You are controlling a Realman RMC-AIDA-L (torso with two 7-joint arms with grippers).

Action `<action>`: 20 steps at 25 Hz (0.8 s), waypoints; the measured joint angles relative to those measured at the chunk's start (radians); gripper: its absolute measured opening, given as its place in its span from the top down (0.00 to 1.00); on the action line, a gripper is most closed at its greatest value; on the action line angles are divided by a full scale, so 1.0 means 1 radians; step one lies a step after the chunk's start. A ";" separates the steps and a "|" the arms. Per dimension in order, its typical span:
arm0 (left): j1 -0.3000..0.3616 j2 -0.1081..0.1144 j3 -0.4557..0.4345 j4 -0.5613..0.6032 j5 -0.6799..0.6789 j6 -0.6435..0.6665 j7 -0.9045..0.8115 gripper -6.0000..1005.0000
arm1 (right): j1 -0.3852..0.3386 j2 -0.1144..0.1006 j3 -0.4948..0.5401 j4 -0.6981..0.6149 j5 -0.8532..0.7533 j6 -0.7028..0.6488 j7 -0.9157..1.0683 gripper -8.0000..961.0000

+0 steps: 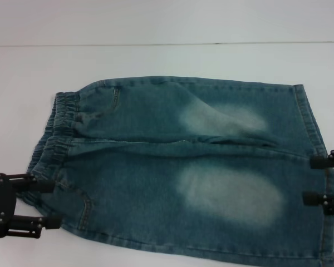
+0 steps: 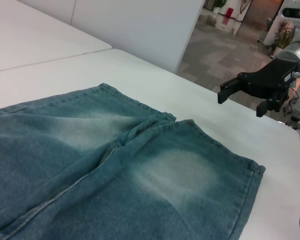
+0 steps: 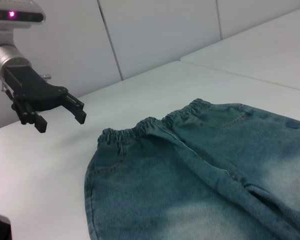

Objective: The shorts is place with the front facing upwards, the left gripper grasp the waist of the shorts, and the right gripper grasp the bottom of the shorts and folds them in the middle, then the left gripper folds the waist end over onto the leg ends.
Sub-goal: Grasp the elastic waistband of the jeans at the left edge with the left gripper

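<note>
Blue denim shorts (image 1: 172, 167) lie flat on the white table (image 1: 156, 61), front up. The elastic waist (image 1: 57, 133) is at the left and the leg ends (image 1: 310, 122) at the right. My left gripper (image 1: 49, 203) hovers open over the near corner of the waist, with nothing between its fingers. The right wrist view shows the left gripper (image 3: 60, 119) raised above the table just off the waist (image 3: 140, 127). My right gripper (image 1: 313, 179) is open at the hem of the near leg. In the left wrist view the right gripper (image 2: 241, 100) hangs above the table beyond the leg ends (image 2: 215, 145).
Bare white table surface (image 1: 22, 83) surrounds the shorts on the far and left sides. A seam in the table (image 1: 156, 44) runs across behind the shorts. The near hem of the shorts lies close to the table's front edge.
</note>
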 joint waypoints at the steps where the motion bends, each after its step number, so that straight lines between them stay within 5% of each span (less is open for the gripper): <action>1: -0.001 0.000 0.000 0.000 0.002 0.000 0.000 0.15 | 0.000 0.000 0.000 0.000 -0.001 0.000 0.000 0.05; 20: -0.046 0.007 0.023 0.008 0.011 -0.122 -0.086 0.17 | 0.003 0.004 0.001 0.015 0.003 -0.003 -0.017 0.05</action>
